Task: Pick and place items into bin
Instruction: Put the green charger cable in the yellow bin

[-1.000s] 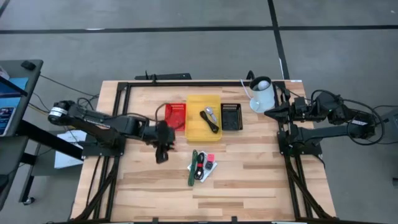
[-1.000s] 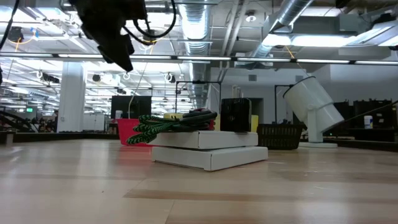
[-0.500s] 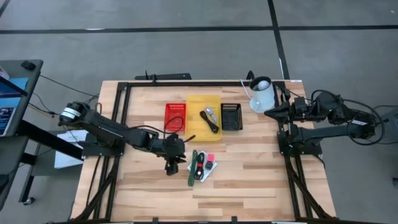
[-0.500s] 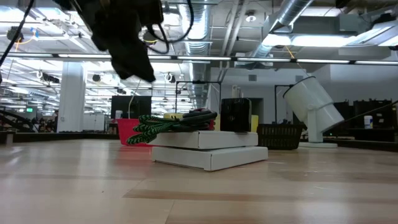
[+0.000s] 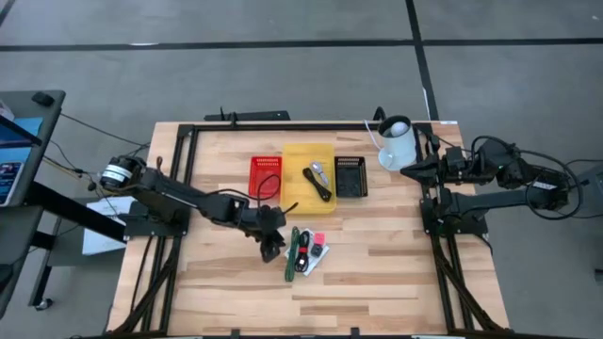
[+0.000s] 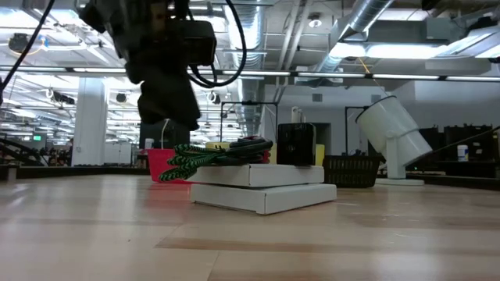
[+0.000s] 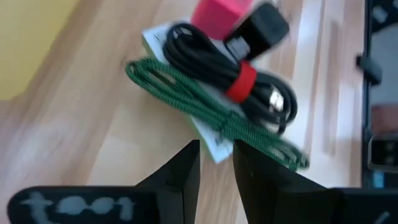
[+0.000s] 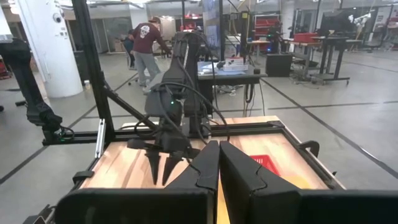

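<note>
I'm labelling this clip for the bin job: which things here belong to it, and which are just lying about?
Job:
green braided cable
black cable with red band
pink-red block
white packet beneath them
yellow bin
red bin
black bin
left gripper, beside the pile

Lying about:
white lamp
right gripper, parked

An open-plan robotics lab: bare ceiling ducts (image 6: 258,31) overhead, grey concrete floor (image 5: 283,75), equipment benches (image 8: 323,43) at two o'clock, a person (image 8: 147,43) walking beyond.
</note>
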You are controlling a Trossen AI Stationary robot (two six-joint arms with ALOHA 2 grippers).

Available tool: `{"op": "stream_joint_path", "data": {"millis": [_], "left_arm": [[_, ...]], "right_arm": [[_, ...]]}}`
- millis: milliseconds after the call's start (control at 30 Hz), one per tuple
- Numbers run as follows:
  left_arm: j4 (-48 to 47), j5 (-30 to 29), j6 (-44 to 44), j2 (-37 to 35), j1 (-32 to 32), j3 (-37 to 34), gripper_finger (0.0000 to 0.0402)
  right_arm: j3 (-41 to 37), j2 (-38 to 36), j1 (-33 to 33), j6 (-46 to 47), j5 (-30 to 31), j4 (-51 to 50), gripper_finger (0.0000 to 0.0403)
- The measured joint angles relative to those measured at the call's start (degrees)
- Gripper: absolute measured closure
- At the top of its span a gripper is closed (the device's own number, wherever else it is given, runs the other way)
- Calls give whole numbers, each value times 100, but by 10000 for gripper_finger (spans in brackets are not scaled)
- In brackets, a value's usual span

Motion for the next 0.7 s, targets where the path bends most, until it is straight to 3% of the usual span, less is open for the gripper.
{"op": "stream_joint_path", "data": {"millis": [400,700], "left_arm": [[113,253,-928,0,323,0,312],[142,88,-1098,0,358,0,268]], "right_arm": [[-1,0,2,0,2,0,395],[0,0,2,0,0,0,395]]}}
